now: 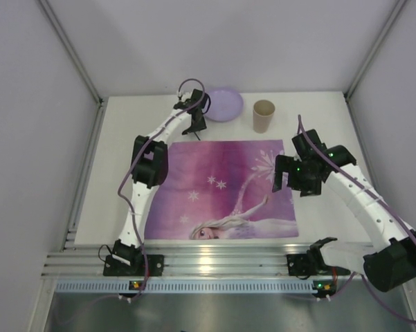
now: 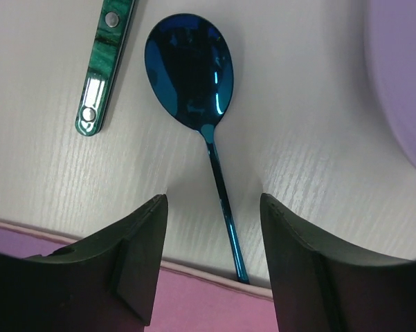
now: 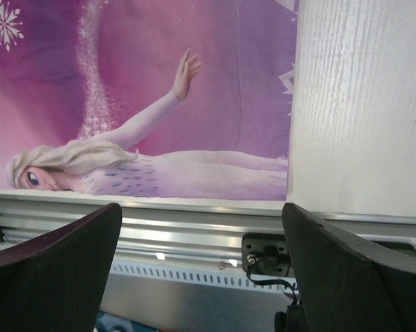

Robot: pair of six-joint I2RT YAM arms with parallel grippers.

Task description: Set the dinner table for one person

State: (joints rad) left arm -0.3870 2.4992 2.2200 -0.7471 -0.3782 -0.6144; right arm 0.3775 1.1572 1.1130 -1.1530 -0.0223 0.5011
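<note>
The white dinner table (image 1: 118, 145) carries a purple princess placemat (image 1: 221, 190) in its middle. A lilac plate (image 1: 223, 104) and a tan cup (image 1: 264, 116) stand behind the mat. In the left wrist view a shiny blue spoon (image 2: 189, 72) lies on the table, its handle end at the mat's edge (image 2: 194, 304). My left gripper (image 2: 213, 202) is open, its fingers on either side of the spoon handle, low over it. My right gripper (image 3: 201, 207) is open and empty, above the mat's right edge (image 1: 285, 178).
A green-handled piece of cutlery (image 2: 104, 62) lies just left of the spoon; only its handle shows. The plate's rim (image 2: 401, 69) is to the spoon's right. An aluminium rail (image 1: 214, 259) runs along the near table edge. White walls enclose the table.
</note>
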